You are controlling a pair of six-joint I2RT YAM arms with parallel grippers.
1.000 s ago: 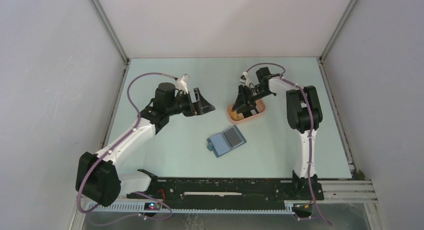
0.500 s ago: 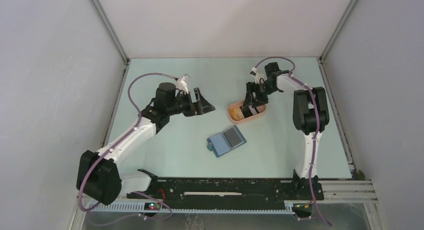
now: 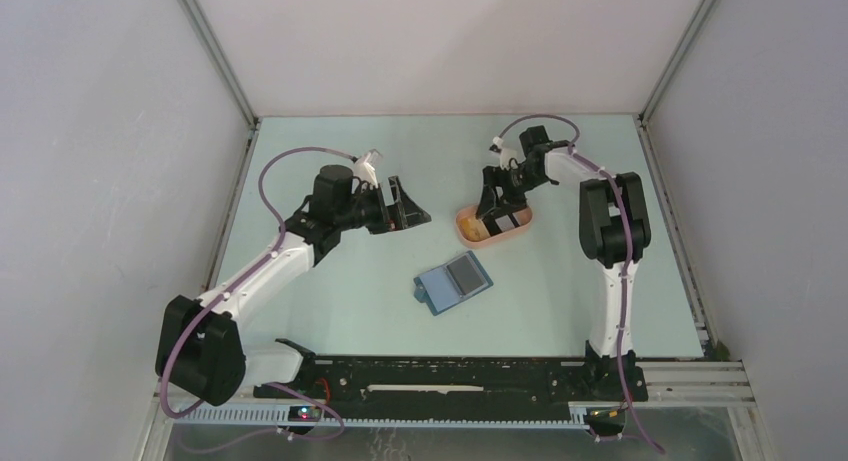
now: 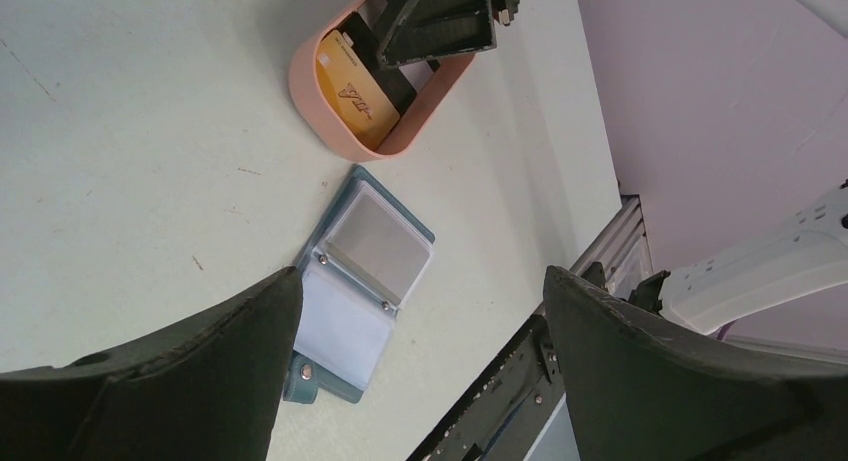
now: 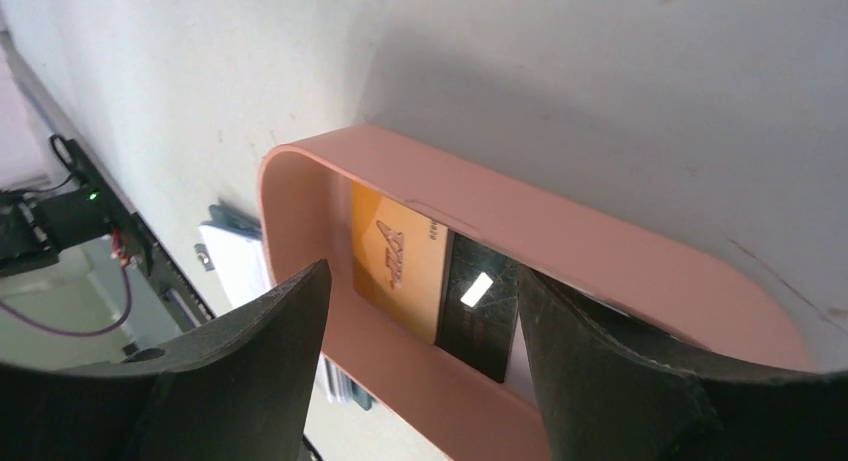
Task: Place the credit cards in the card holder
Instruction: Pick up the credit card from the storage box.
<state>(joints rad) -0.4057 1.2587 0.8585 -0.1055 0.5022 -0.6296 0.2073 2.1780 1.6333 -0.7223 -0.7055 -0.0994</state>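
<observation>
Surface: pale green surface (image 3: 350,281), closed in by grey walls on the left, far and right sides, with a black rail (image 3: 450,376) along the near edge.
Change: a second ago the right gripper (image 3: 496,206) sat low over the peach-pink tray (image 5: 620,261) and hid most of it. It has since drawn up toward the tray's far end and its jaws have spread. The card holder (image 3: 453,282) has not moved.
Open room: bare surface lies all round the card holder, and the tray sits well clear of the walls.
Left gripper (image 3: 408,209): hovers left of the tray, jaws spread wide, holding nothing.
Right gripper: released, jaws apart above the tray, with nothing between them.
Cards: the orange-yellow credit card (image 5: 395,266) and the dark credit card (image 5: 480,311) lie side by side in the tray, edges touching.
Card holder: lies open and flat, just nearer than the tray and apart from it.
</observation>
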